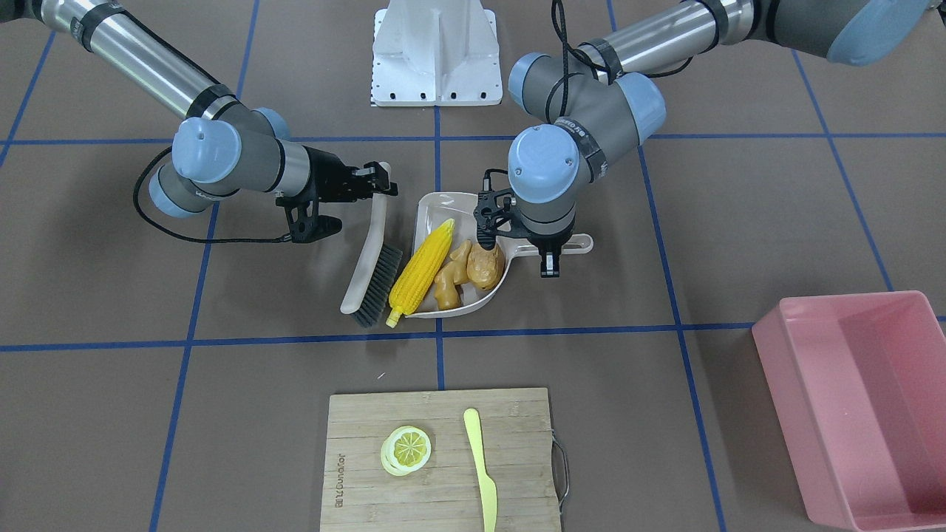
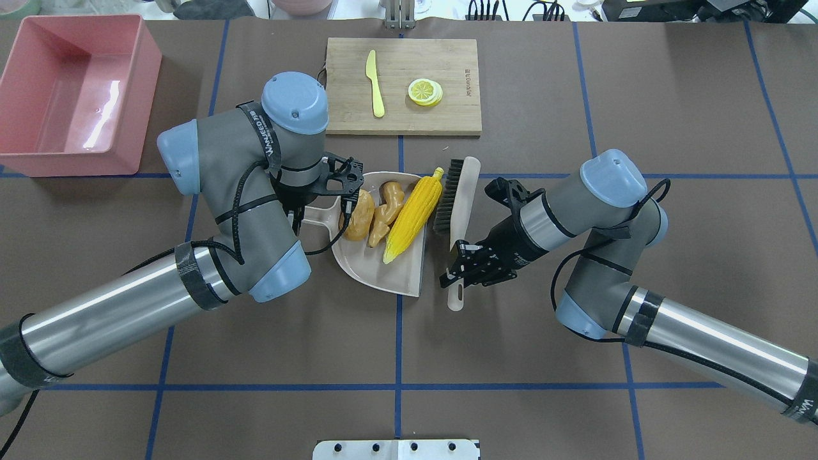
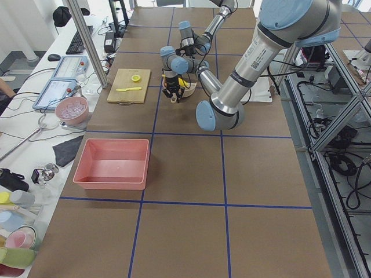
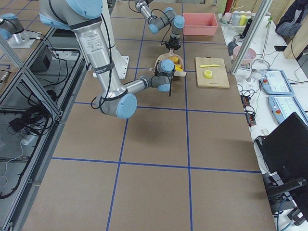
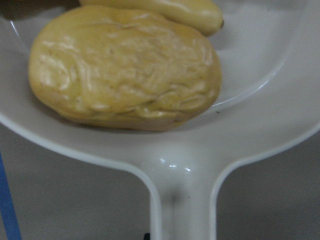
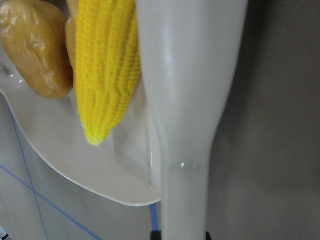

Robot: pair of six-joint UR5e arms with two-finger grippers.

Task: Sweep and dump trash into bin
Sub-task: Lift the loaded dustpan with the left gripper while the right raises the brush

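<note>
All three pieces of trash lie in the beige dustpan (image 2: 390, 275): the yellow corn cob (image 2: 414, 214), the tan ginger root (image 2: 385, 211) and the brown potato (image 2: 360, 214). The corn's tip pokes past the pan's open edge. My left gripper (image 1: 548, 255) is shut on the dustpan handle (image 5: 182, 200). Just beside the corn, the brush (image 2: 457, 198) is held up with its bristles facing sideways, and my right gripper (image 2: 459, 271) is shut on its handle (image 6: 187, 150). The pink bin (image 2: 70, 163) stands at the far left corner, apart from both arms.
A wooden cutting board (image 2: 447, 118) beyond the dustpan carries a lemon slice (image 2: 425, 91) and a yellow-green knife (image 2: 376, 92). The robot's white base plate (image 1: 434, 52) is at the near edge. Blue tape lines cross the brown tabletop.
</note>
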